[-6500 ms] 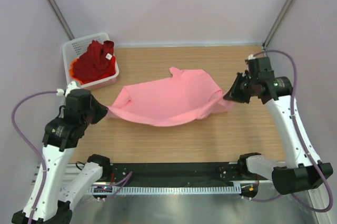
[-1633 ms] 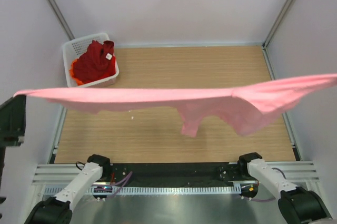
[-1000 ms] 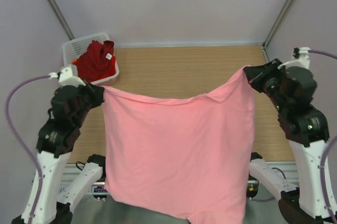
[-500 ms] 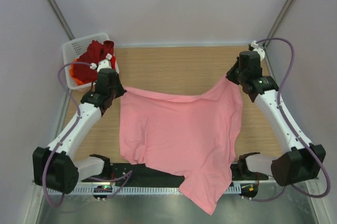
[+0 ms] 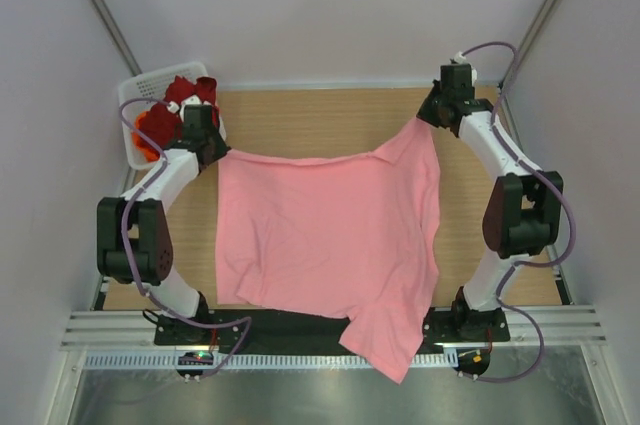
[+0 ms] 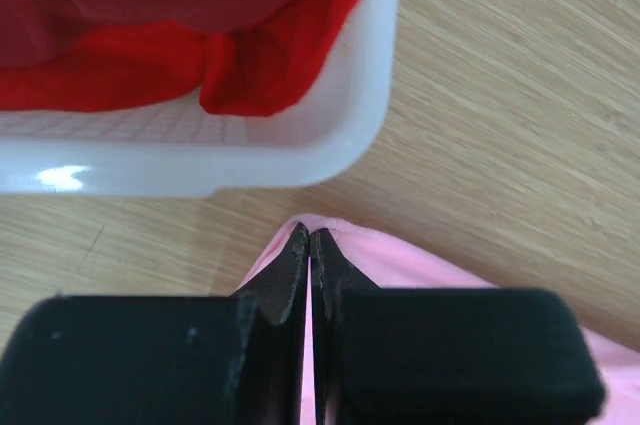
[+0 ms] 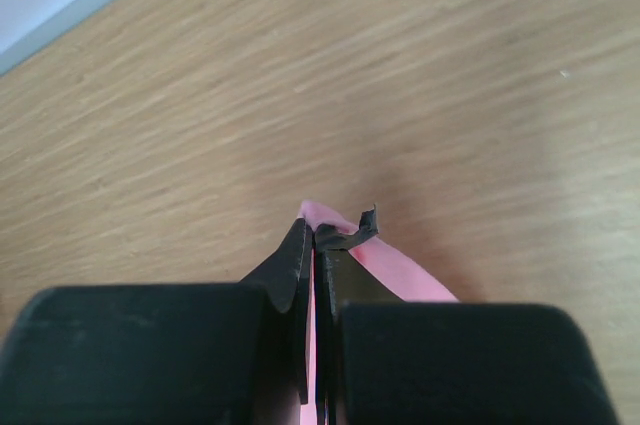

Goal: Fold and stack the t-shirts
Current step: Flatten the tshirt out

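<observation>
On the surface, pink shirt lies spread flat, long axis near-to-far. Far edge is pulled into a line between my two claws, sagging a bit mid-way. Near end points at my bases; its right corner trails off the surface's near edge over the black rail, and the near-left corner is curled under.

Left claw is pressed together, pinching the shirt's far-left corner; the rest of the cloth runs right and toward me from it. Left wrist view: left claw tips closed with pink shirt poking out between them, low over the wood, just beside the basket corner, not touching it.

Right claw is also pressed together, pinching the far-right corner; the cloth runs left and toward me. Right wrist view: right claw tips closed on a small fold of pink shirt well above the wood.

Basket is at far left with the red shirt heaped in it and the orange shirt under that.

Versus half a second ago: both claws sit farther back, the shirt is dragged farther onto the surface, flatter, less hanging off the near edge. A second ago it hung in the air like a curtain.
</observation>
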Tool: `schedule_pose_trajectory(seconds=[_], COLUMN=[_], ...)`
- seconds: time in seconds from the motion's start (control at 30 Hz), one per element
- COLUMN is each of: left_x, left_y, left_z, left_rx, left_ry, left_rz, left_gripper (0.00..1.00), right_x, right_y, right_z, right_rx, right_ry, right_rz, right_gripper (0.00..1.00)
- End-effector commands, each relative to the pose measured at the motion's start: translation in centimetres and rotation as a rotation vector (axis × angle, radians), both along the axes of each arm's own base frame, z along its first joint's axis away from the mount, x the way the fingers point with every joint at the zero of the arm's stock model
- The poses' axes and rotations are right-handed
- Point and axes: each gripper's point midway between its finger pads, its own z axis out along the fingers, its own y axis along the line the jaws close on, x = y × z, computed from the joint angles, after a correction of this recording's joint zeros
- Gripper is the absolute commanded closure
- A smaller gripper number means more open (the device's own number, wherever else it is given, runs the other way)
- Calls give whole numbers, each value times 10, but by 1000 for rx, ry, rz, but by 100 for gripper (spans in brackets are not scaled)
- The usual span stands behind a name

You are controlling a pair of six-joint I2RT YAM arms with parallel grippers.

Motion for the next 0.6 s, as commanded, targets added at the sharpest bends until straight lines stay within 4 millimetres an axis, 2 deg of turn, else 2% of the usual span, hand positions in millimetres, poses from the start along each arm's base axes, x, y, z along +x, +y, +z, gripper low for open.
schedule_pose_trajectory(seconds=[0.0,0.03,0.17,0.2,0.23,0.27,0.33,0.43,0.57], left_x=[35,37,43,43,43,43,41,36,29], left_y=[2,0,-2,-3,-4,-3,-1,1,-2], left_z=[23,22,17,17,12,11,9,8,3], left_rx=[-30,-30,-36,-40,-40,-36,-26,-13,-18], left_ry=[-103,-99,-86,-84,-75,-70,-56,-26,22], left_rz=[-17,-29,-40,-42,-48,-43,-43,-49,-74], left_gripper=[100,100,100,100,100,100,100,100,100], right_x=[39,52,77,82,84,87,84,74,47], right_y=[13,16,30,33,35,37,41,38,30], right_z=[43,44,46,54,53,42,44,39,34], right_rx=[15,22,56,59,65,69,77,71,45], right_ry=[-140,-147,-148,-157,-150,-121,-107,-52,25], right_rz=[63,70,127,140,150,160,173,156,140], right_gripper=[99,99,99,99,99,99,99,99,99])
